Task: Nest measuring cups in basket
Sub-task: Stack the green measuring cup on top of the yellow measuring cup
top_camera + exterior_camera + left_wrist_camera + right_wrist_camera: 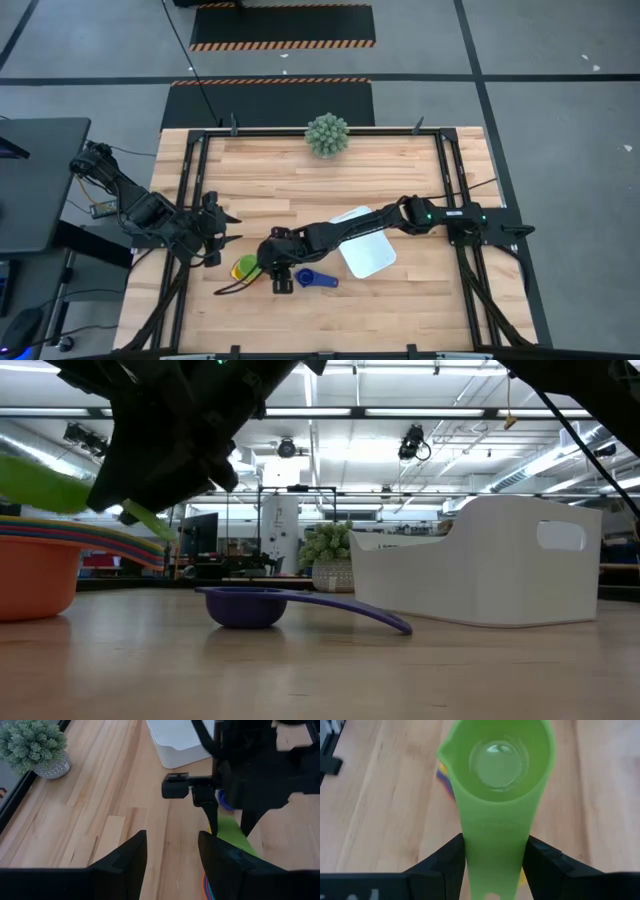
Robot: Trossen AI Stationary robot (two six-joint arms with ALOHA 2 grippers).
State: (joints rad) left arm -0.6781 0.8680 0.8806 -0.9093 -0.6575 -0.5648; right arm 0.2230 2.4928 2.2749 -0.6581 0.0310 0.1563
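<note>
My right pincer (268, 256) reaches across the table (300, 185) toward its near left part. Bare wood lies open toward the far edge, where a green plant (327, 135) stands well apart. The basket (366, 252) lies just beside my forearm on the right, white and shallow.

I am clamped on the flat handle of the green cup (497, 765) — both fingers (442, 862) press its sides, the round bowl sticking out ahead of them, mouth up. It hangs above the stack of cups (243, 268), whose yellow and orange rims show below; in the low view the orange cup (35, 575) sits on the wood at the left. The blue cup (315, 280) lies alone on the wood between stack and basket, handle toward the basket.

My left pincer (170, 862) waits near the table's left edge, just beside the stack, fingers apart — nothing between them.
</note>
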